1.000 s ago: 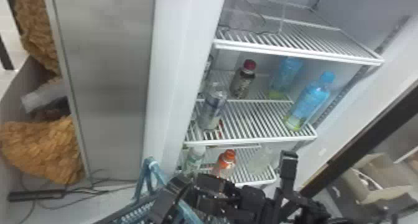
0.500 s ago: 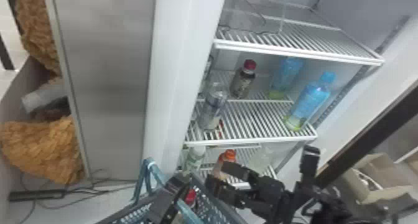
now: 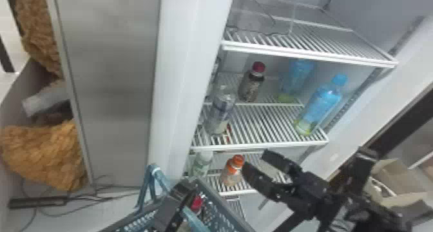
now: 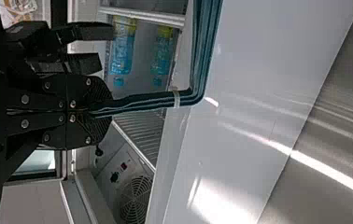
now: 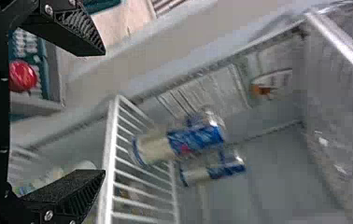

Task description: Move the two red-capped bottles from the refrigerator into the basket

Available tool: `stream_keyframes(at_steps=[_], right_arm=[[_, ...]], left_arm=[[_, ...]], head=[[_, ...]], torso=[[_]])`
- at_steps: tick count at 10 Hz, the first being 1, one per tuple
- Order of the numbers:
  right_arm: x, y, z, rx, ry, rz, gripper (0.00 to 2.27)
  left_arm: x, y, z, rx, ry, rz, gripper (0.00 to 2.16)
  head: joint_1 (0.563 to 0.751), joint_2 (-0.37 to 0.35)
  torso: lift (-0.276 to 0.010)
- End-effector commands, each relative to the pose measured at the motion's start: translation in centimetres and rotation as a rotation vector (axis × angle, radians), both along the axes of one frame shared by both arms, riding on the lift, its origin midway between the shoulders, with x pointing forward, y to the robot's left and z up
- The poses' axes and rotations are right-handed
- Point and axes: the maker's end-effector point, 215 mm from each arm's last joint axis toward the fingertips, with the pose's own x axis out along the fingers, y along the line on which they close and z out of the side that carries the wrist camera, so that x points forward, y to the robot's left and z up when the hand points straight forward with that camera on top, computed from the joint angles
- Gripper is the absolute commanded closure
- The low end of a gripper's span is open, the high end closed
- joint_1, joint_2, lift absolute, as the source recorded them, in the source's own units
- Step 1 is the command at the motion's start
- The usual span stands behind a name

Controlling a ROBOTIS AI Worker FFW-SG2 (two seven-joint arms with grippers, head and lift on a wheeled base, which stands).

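One red-capped bottle point(image 3: 251, 84) with dark contents stands on the refrigerator's middle shelf, towards the back. Another red cap point(image 3: 196, 203) shows inside the blue-grey basket point(image 3: 222, 204); in the right wrist view the red cap point(image 5: 23, 75) lies beyond the fingers. At the basket, my left gripper point(image 3: 175, 204) holds nothing; in the left wrist view, the left gripper point(image 4: 97, 109) is shut by the basket handle point(image 4: 151, 100). My right gripper point(image 3: 256, 162) is open and empty before the lower shelf, below the standing bottle; the right gripper point(image 5: 102, 112) has widely parted fingers.
A clear bottle point(image 3: 220, 110) stands left of the red-capped one, blue bottles point(image 3: 322, 102) to the right. Below are an orange-capped bottle point(image 3: 232, 171) and a white-capped one point(image 3: 202, 162). The shelf's front edge point(image 3: 261, 146) crosses above my right gripper.
My right gripper has moved from over the basket to the right and up, and its fingers now show apart. The red cap in the basket has come into sight. The left arm stays about where it was.
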Motion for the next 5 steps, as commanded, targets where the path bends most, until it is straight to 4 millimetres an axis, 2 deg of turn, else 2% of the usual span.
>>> stream_keyframes(at_steps=[1,5], right_arm=[[0.4,-1.6,1.6,-0.021,-0.053,-0.045,0.12],[2.0,-5.0,3.6,-0.064,-0.154,-0.188,0.12]], left_arm=[[0.0,0.0,0.0,0.001,0.0,0.0,1.2],[0.2,0.1,0.0,0.001,-0.002,0.004,1.2]], head=[[0.695,-0.35],[0.695,-0.35]], torso=[[0.0],[0.0]])
